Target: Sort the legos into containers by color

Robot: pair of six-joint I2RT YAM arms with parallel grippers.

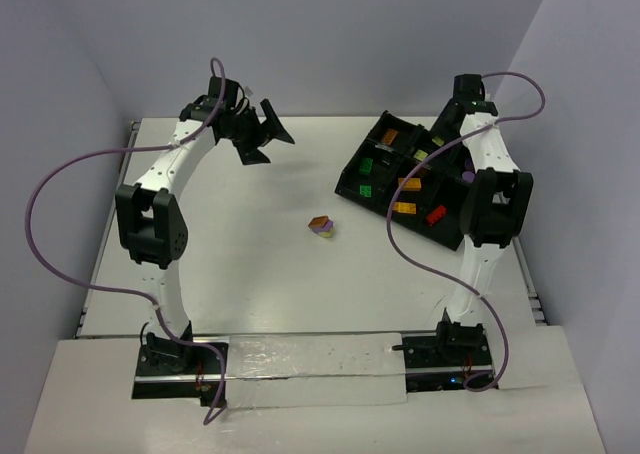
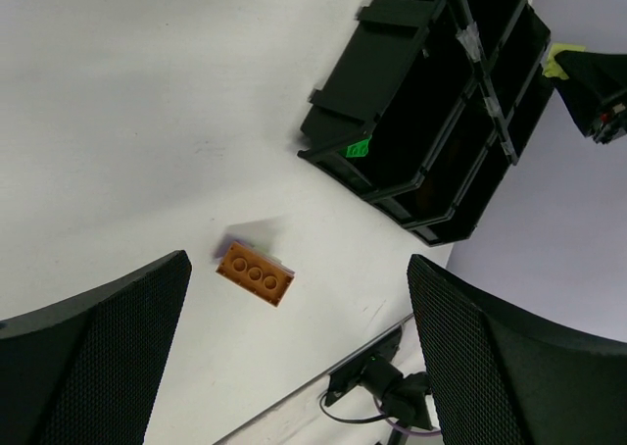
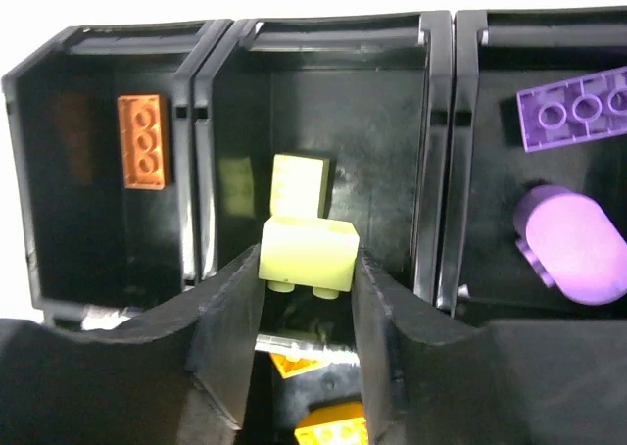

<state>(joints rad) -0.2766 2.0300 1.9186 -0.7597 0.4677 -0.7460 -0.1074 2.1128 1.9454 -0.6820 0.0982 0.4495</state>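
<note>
My right gripper (image 3: 307, 269) is opening to let go of a yellow-green lego (image 3: 308, 254) over the middle compartment of the black divided tray (image 3: 439, 151). That compartment holds another yellow-green lego (image 3: 298, 185). An orange lego (image 3: 143, 141) lies in the left compartment, purple legos (image 3: 572, 117) in the right one. The tray (image 1: 372, 144) shows at the back right in the top view, with my right gripper (image 1: 468, 94) above its far side. A cluster with an orange lego on top (image 1: 321, 225) (image 2: 255, 273) lies mid-table. My left gripper (image 1: 262, 134) (image 2: 294, 347) is open and empty, high above the table.
Green (image 1: 366, 164), orange (image 1: 405, 208) and red (image 1: 436, 215) legos lie in the tray's nearer compartments. Two more orange legos (image 3: 333, 430) show below my right fingers. White walls close the table at the back and sides. The arm bases stand at the near edge.
</note>
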